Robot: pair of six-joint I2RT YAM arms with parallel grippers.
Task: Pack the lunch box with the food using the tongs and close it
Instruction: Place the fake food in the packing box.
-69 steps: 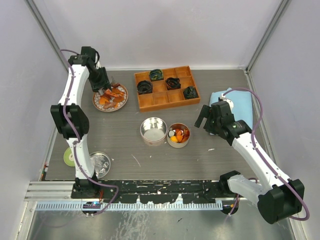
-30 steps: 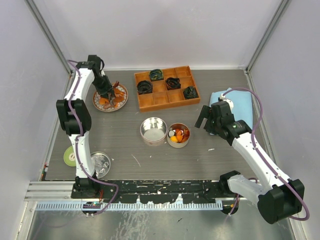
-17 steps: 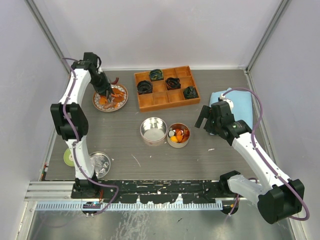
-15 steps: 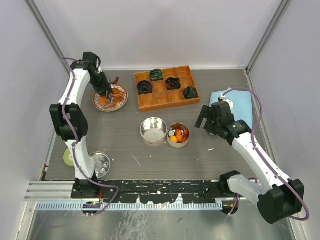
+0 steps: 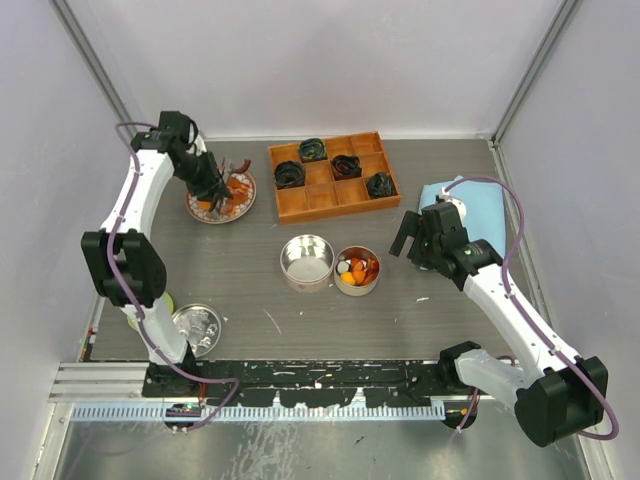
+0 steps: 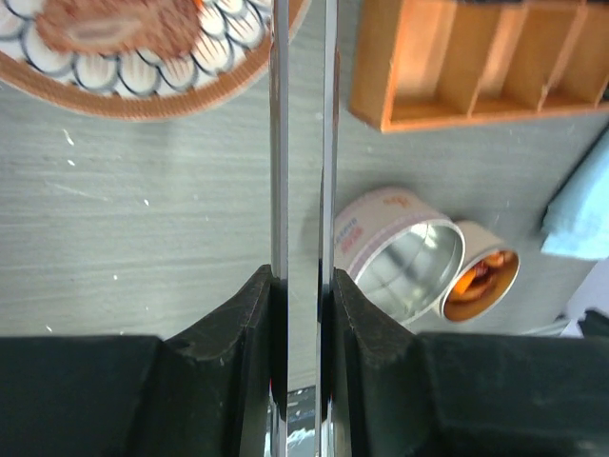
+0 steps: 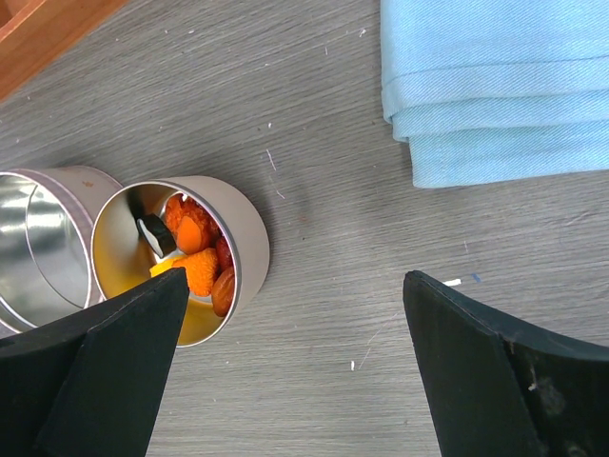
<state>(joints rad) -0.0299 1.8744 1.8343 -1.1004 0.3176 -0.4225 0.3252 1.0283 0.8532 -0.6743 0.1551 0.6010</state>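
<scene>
My left gripper (image 5: 210, 183) hovers over the patterned plate (image 5: 196, 208) at the far left, shut on the tongs (image 6: 279, 143). The tongs' two thin silver arms run parallel between my fingers out over the plate's rim (image 6: 143, 90). Their tips are cut off at the top of the left wrist view. Orange and red food (image 5: 235, 186) lies on the plate. The lunch box is two round tins mid-table: one empty (image 5: 307, 262), one holding orange, red and yellow food (image 5: 357, 270). My right gripper (image 5: 412, 236) stands open just right of the food tin (image 7: 224, 238), holding nothing.
A wooden divided tray (image 5: 333, 175) with dark coiled lumps sits at the back centre. A folded blue cloth (image 5: 475, 205) lies at the right. A round metal lid (image 5: 198, 325) rests near the front left by my left arm's base.
My left arm's elbow has swung down and to the left, while its gripper stays over the plate with the tongs. The right arm has not moved.
</scene>
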